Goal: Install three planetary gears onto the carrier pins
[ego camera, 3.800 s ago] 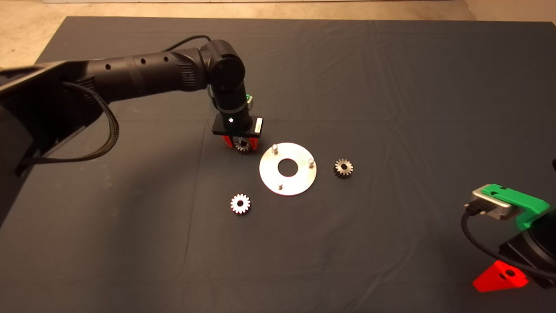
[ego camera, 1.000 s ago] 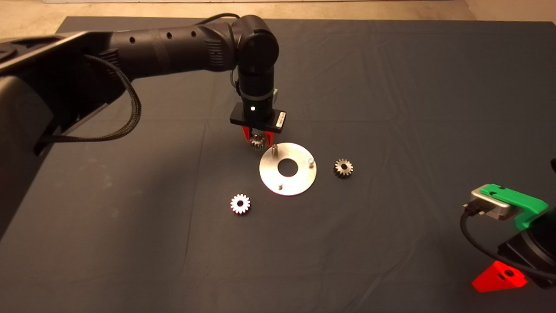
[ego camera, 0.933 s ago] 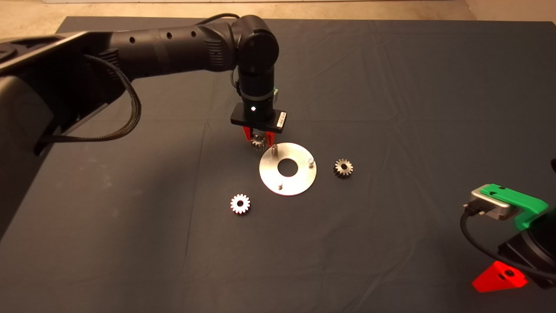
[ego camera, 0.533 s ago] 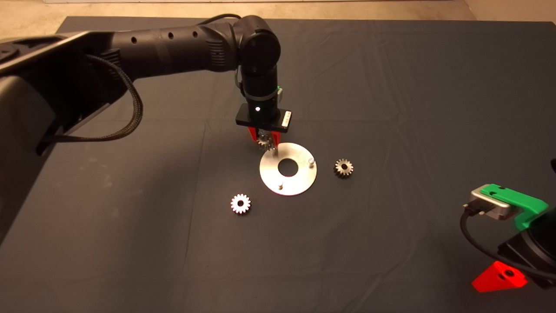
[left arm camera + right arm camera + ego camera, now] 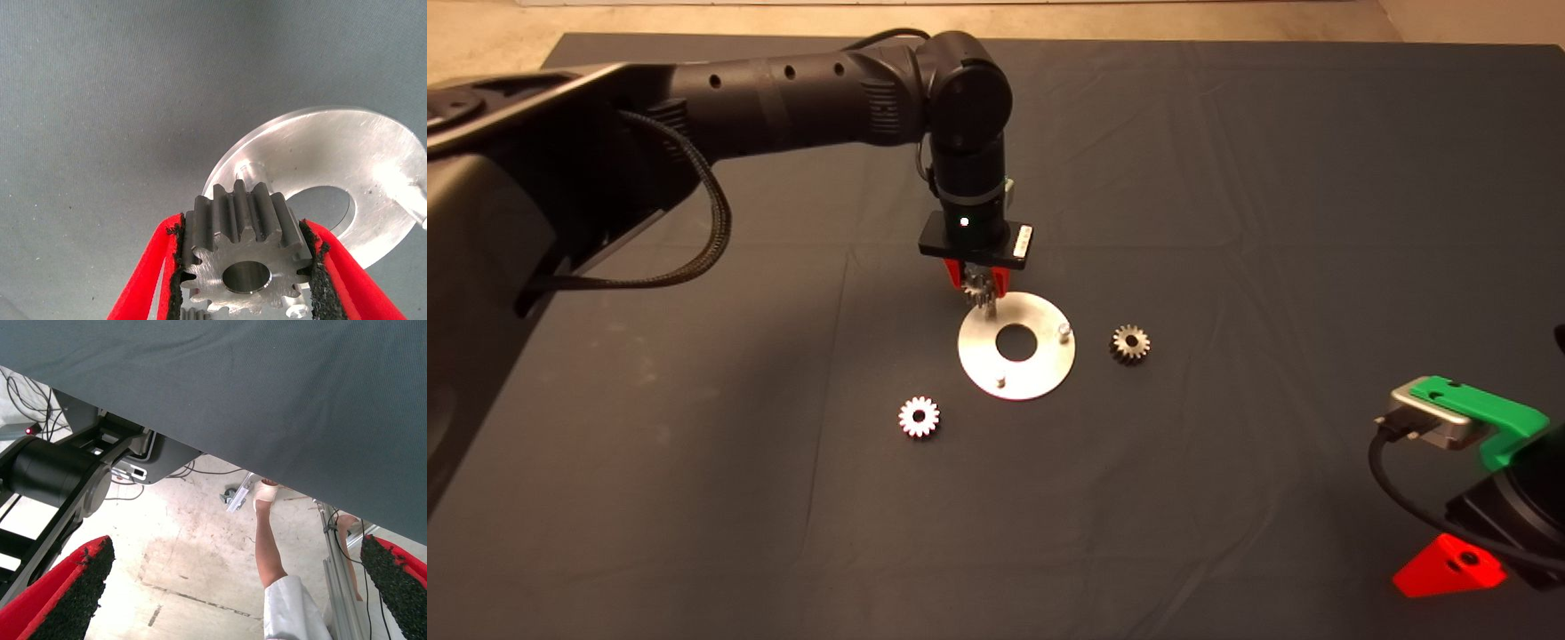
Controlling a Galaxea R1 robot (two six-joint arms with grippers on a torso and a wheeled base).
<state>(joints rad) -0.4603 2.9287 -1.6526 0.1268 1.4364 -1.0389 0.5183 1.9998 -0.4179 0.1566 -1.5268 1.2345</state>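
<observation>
Gear (image 5: pixel 243 267) clamped between the left gripper's (image 5: pixel 245 280) red fingers (image 5: pixel 143 293) (flanks against both pads), above the disc (image 5: pixel 373 153).

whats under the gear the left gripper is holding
Under the held gear lies the silver disc, near its rim. The left gripper is shut on it. The pin below is mostly covered by the gear.

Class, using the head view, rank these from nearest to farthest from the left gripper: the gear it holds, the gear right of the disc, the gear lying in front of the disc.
From the left gripper:
1. Held gear, between its fingers.
2. Front gear and right gear: too close to call.
</observation>
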